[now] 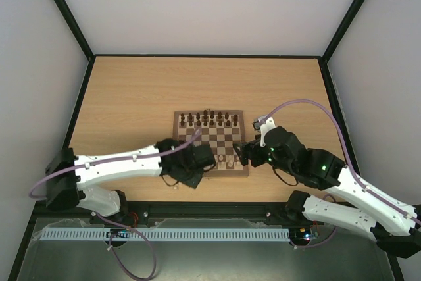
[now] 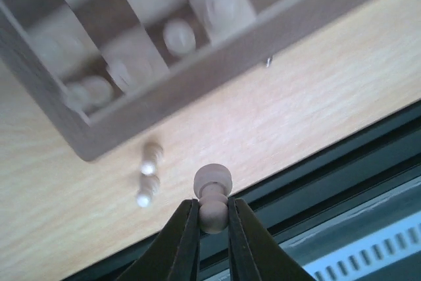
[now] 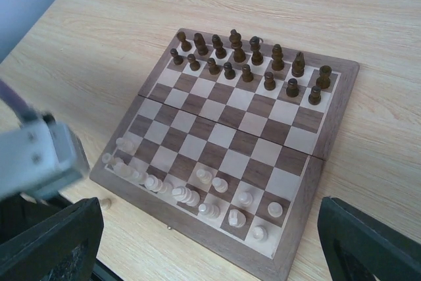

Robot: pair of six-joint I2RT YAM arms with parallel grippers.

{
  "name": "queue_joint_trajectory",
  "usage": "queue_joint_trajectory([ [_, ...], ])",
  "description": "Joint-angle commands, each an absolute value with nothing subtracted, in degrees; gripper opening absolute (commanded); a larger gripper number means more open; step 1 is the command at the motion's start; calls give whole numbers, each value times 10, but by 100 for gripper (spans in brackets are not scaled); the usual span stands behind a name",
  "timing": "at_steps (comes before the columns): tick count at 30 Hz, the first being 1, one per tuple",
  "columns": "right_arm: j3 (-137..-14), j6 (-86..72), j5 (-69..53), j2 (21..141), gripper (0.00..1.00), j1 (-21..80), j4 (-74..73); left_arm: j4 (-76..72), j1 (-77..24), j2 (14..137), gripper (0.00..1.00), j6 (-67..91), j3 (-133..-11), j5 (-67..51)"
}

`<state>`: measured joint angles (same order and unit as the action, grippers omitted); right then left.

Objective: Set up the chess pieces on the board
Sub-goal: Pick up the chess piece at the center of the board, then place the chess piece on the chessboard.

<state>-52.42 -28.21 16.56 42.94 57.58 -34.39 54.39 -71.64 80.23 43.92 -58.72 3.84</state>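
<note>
Left wrist view is pretty soft: the board [image 2: 217, 64] is blurred and runs off the top edge, its pale pieces [image 2: 179, 36] just blobs, can't tell the types. From above, the left arm [image 1: 191, 162] and right arm [image 1: 276, 148] cover its near rows.

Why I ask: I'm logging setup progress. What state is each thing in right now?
left gripper: shut on a pale piece
pale piece: held between the fingers
right gripper: open, empty, at the board's right edge
board: unfolded, lying flat
dark pieces: upright in the two far rows
pale pieces on the board: upright, unevenly spread over the near rows
two loose pale pieces: standing off the board, beside its corner
</note>
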Motion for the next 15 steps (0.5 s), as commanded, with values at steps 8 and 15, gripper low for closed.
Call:
queue_joint_trajectory([
  [8,-519,-276,165,410,89,573,-341,677,-564,878,14,272,-784,106],
  [15,-519,-276,164,411,89,573,-340,632,-536,942,14,236,-793,87],
])
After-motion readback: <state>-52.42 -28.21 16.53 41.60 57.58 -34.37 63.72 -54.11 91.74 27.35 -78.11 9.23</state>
